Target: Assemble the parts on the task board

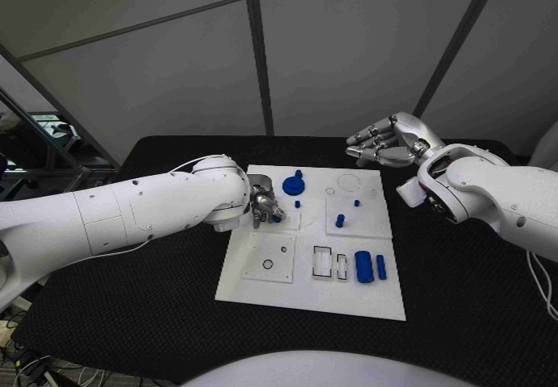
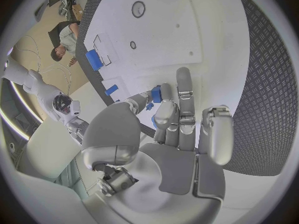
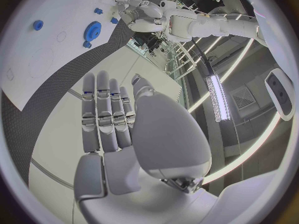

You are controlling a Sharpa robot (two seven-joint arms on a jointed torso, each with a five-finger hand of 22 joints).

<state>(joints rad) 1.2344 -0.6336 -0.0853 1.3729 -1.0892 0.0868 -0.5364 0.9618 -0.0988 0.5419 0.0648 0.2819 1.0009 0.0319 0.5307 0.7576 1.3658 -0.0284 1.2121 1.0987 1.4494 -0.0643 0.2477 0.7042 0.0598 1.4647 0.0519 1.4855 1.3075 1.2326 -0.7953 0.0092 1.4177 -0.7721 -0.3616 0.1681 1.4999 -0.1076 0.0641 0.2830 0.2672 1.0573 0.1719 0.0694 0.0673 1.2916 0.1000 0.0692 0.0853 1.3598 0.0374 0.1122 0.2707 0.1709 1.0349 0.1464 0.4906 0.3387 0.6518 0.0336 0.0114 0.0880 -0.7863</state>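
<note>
Left hand (image 1: 265, 206) over the left edge of the task board (image 1: 314, 302), fingers closed round a small blue part (image 2: 156, 94); that part's long axis too hidden to judge. Just right of it, blue gear (image 1: 293, 186) flat on the board's far end, nearest this hand. Further right, blue peg (image 1: 339, 219) upright, then two blue cylinders (image 1: 370, 266), long axes running toward and away from the robot. Right hand (image 1: 386, 143) raised beyond the far right corner, fingers loosely curled, holding nothing.
</note>
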